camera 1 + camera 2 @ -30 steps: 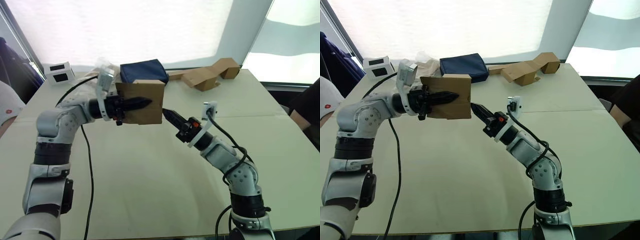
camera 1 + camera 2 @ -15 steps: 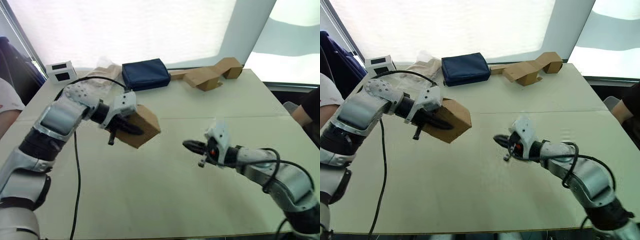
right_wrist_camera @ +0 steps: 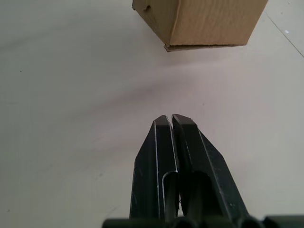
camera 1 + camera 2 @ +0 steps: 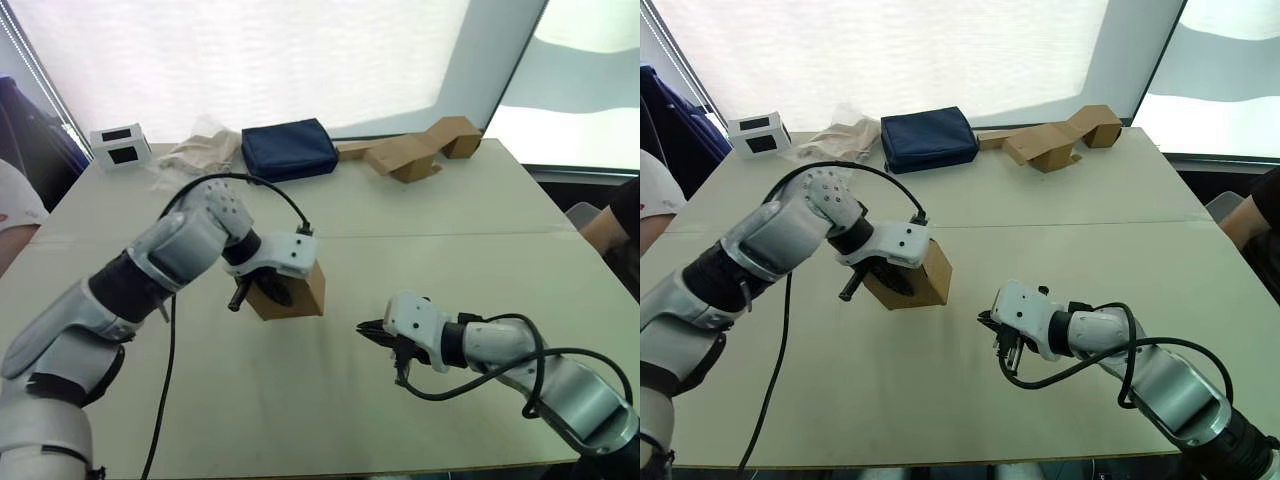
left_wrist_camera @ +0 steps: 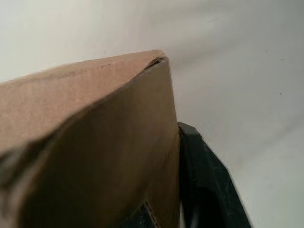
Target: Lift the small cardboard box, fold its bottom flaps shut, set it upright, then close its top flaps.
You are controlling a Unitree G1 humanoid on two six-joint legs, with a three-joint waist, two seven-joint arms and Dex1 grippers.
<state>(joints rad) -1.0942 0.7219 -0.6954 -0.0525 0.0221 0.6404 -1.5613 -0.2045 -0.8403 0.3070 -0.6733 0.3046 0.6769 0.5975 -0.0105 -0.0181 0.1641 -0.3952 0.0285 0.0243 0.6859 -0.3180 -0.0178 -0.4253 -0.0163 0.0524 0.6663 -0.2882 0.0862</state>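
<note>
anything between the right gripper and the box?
Nothing: bare table separates the right gripper from the small cardboard box, seen in the right wrist view.

Nothing readable anywhere here, honestly: the small cardboard box (image 4: 910, 277) is plain brown, no print, labels or numbers on it.

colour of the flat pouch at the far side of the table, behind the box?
Dark navy blue pouch, plain, no visible pattern. Clearest in the right eye view.
</note>
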